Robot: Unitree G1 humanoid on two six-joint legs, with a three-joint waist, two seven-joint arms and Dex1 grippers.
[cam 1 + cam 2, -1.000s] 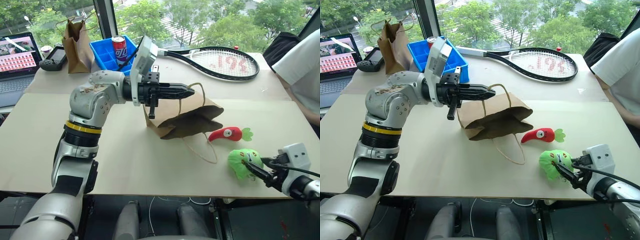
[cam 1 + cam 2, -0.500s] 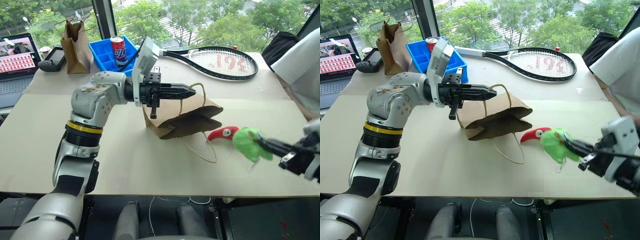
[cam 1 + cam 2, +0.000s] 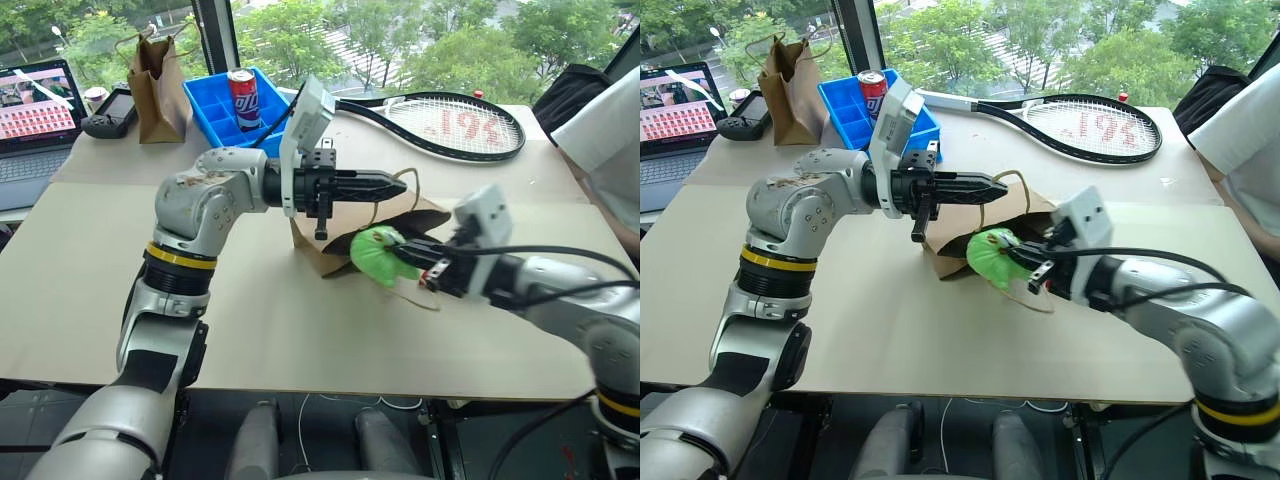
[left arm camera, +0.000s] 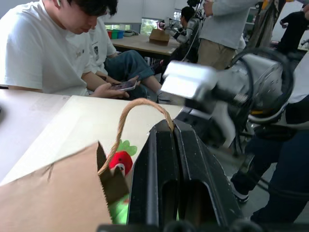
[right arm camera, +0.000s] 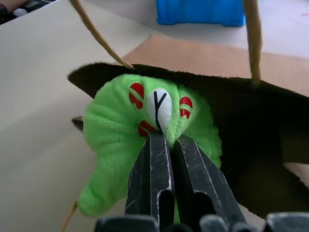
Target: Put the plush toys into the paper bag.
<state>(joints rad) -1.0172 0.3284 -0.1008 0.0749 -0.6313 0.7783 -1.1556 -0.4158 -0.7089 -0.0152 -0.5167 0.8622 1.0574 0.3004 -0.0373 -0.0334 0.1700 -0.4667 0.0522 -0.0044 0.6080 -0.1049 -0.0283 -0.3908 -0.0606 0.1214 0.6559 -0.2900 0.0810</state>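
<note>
Two arms share the work at the table's [image 3: 90, 270] middle. Going left to right: the left gripper [image 3: 385, 183], pointing level, has its fingers pinched together on the twine handle [image 4: 140, 104] of the paper bag [image 3: 410, 215]; judged purpose is to lift the upper lip so the mouth gapes toward the other arm. Bag lies on its side. Just right of the mouth, the green plush toy [image 3: 378, 253] sits at the opening, partly over the lower lip, clamped by its face between the narrow fingers of the right gripper [image 3: 415, 262], presumably a grip that lets it be pushed straight in. Red chili toy [image 4: 119, 162] lies on the table beyond the bag, not yet bagged.
</note>
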